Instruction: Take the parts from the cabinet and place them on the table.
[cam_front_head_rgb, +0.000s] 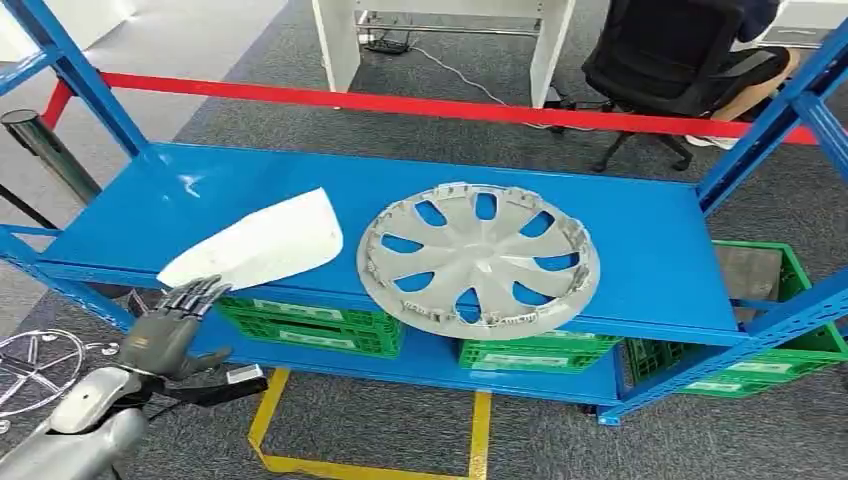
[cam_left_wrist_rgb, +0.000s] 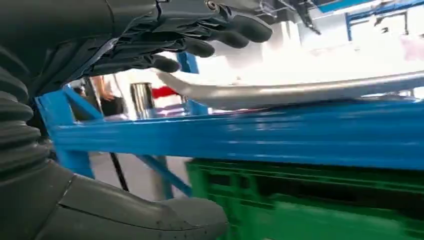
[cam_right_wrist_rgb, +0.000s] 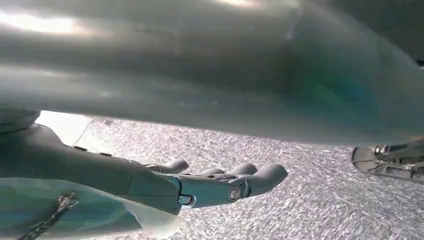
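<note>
A white curved panel (cam_front_head_rgb: 265, 240) lies at the front left of the blue cabinet shelf (cam_front_head_rgb: 650, 240). Beside it, toward the middle, a silver wheel cover (cam_front_head_rgb: 480, 258) lies flat, its rim slightly over the front edge. My left hand (cam_front_head_rgb: 165, 330) is just below and in front of the panel's near corner, open and holding nothing. In the left wrist view its fingers (cam_left_wrist_rgb: 200, 47) reach over the panel's tip (cam_left_wrist_rgb: 300, 90) while the thumb (cam_left_wrist_rgb: 150, 215) sits below the shelf edge (cam_left_wrist_rgb: 250, 132). My right hand (cam_right_wrist_rgb: 200, 185) hangs over grey carpet, fingers stretched out and empty.
Green crates (cam_front_head_rgb: 310, 322) fill the level under the shelf. Blue uprights stand at both ends, and a red bar (cam_front_head_rgb: 400, 100) runs behind. A person sits on an office chair (cam_front_head_rgb: 690, 60) beyond. Yellow tape (cam_front_head_rgb: 300, 440) marks the floor; a wire wheel-like part (cam_front_head_rgb: 40, 365) lies at lower left.
</note>
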